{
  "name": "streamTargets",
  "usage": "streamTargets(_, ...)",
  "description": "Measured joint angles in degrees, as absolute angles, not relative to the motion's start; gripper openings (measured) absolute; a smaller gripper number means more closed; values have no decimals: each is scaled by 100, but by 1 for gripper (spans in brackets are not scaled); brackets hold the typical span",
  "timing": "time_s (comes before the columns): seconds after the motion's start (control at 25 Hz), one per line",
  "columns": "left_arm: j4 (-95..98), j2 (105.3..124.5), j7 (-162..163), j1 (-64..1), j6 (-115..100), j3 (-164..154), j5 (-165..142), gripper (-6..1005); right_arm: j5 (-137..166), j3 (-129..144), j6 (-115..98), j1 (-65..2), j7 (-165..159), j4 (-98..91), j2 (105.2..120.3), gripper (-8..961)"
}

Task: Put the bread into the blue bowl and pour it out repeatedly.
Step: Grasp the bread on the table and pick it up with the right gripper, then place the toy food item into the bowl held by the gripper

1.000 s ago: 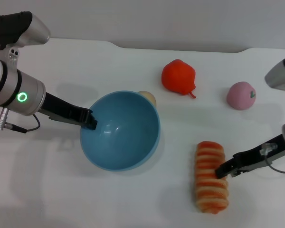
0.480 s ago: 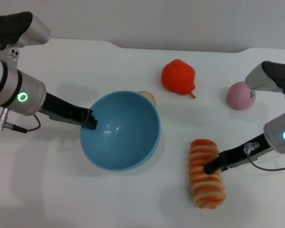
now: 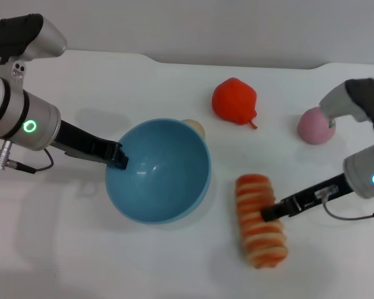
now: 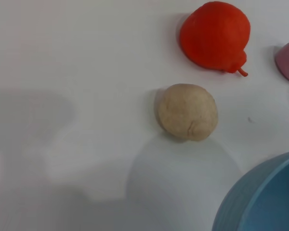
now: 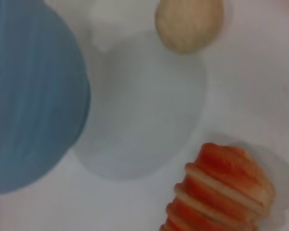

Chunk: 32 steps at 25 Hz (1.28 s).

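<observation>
Right gripper (image 3: 271, 213) closing on bread (image 3: 260, 221) mid-length, from right side. Bread on table (image 3: 174, 261), striped top up, just right of blue bowl (image 3: 159, 171), near side. Left gripper (image 3: 119, 157) pinching bowl's left rim. Beige ball (image 3: 195, 127) behind bowl.

On the white worktop (image 3: 174, 261) you have one glossy light-blue plastic bowl (image 3: 158, 171), one long orange-and-cream striped loaf of bread (image 3: 259, 220), one small round beige ball (image 4: 188, 111), one red pear-shaped toy fruit (image 3: 235, 101) and one pink round toy fruit (image 3: 315, 126).
</observation>
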State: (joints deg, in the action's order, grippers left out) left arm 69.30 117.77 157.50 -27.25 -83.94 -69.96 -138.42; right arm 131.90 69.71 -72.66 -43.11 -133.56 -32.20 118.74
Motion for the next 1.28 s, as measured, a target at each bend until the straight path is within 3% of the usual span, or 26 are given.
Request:
streamTargets(0.4, 6876, 11778, 15840, -2891, -8494, -7392, -14057, 20, 13058, 6433, -7940, -3408, -13045, -5063, 11866, 213)
streamTargets(0.8, 6599, 11810, 16232, -3364, -8530, -8379, -14204, 19, 11965, 5842, -8793, -3394, -11840, -5986, 11859, 159)
streamTargets(1.28, 6114, 11844, 16345, -3936, -8402, -8762, -13945, 19, 11167, 7147, -8472, -3464, -10906, -5917, 11900, 106)
